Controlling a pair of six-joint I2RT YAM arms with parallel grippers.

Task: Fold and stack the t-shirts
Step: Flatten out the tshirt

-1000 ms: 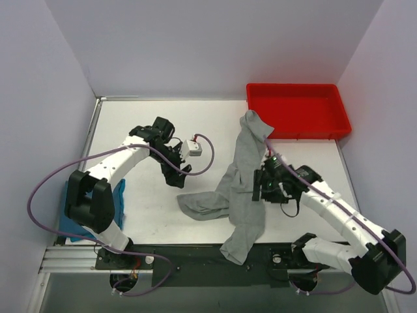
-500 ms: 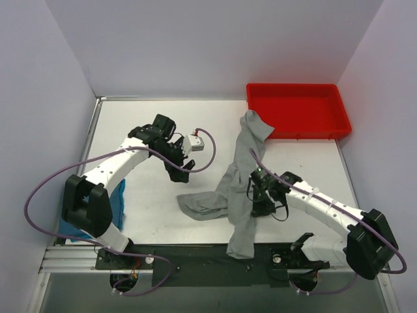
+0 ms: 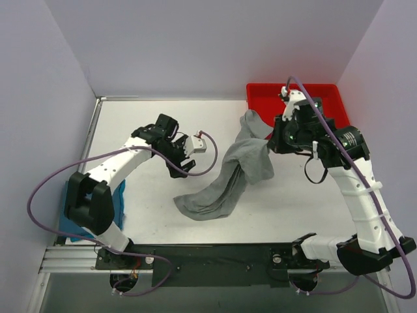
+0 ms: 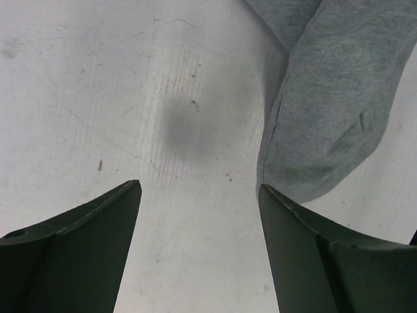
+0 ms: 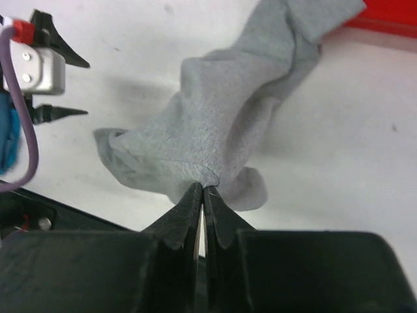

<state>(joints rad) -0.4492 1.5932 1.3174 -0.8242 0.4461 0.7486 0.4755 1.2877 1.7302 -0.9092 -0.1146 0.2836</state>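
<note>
In the top view I see the grey t-shirt (image 3: pixel 228 179) unfolded and bunched. One end is lifted by my right claw (image 3: pixel 273 140) at about 2 o'clock, beside the red tray (image 3: pixel 306 111), and the rest trails to the middle of the desk (image 3: pixel 150 124). A blue cloth (image 3: pixel 120 199) lies at 8 o'clock, partly behind the left arm. It may be a finished shirt, but I cannot confirm that. I judge that folding of the grey one has not started and stacking is all ahead.

In the left wrist view, my left claw (image 3: pixel 184 167) is spread wide over bare desk, holding nothing, with a grey hem at 1 o'clock.

In the right wrist view, the claw is pinched tight on a gather of grey fabric.

I can read no brand, label or writing in any view.
</note>
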